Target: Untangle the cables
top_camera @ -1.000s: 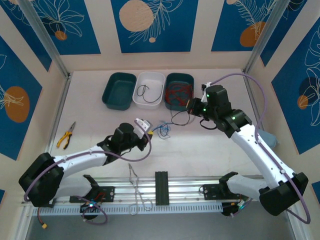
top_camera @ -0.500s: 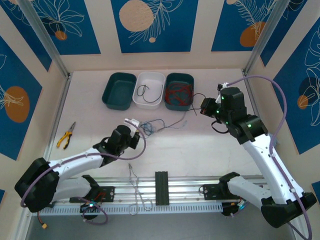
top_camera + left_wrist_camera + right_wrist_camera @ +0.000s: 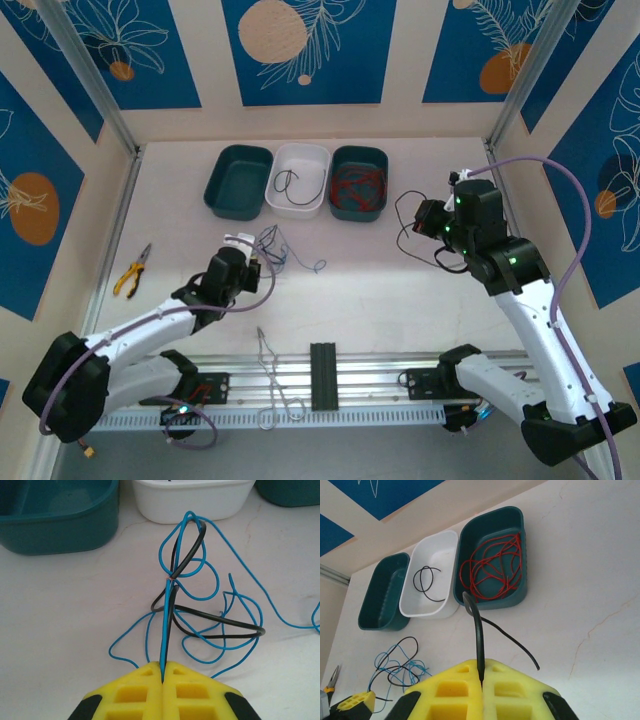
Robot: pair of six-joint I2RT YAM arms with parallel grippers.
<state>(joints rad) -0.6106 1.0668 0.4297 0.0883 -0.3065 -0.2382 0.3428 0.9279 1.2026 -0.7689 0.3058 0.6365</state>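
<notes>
My left gripper [image 3: 163,669] is shut on a blue cable [image 3: 235,607] and a black cable [image 3: 220,624] that loop together in a tangle on the table, near the trays. From above, this gripper [image 3: 260,254] sits left of centre with the tangle [image 3: 276,244] at its tip. My right gripper [image 3: 481,676] is shut on a separate black cable [image 3: 477,625], which arcs up and trails free to the right. In the top view it [image 3: 421,219] holds that loop [image 3: 403,213] at the right. Red cables [image 3: 492,567] lie in a teal tray [image 3: 522,592].
A white tray [image 3: 302,195] holds a short black cable [image 3: 286,180], and the left teal tray [image 3: 239,180] is beside it. Yellow pliers [image 3: 132,270] lie at the left. A metal tool with two finger rings crosses the front rail [image 3: 320,385].
My left gripper has drawn the blue-and-black tangle leftward and back. The right gripper has moved right, and its black cable has come away from the tangle.
</notes>
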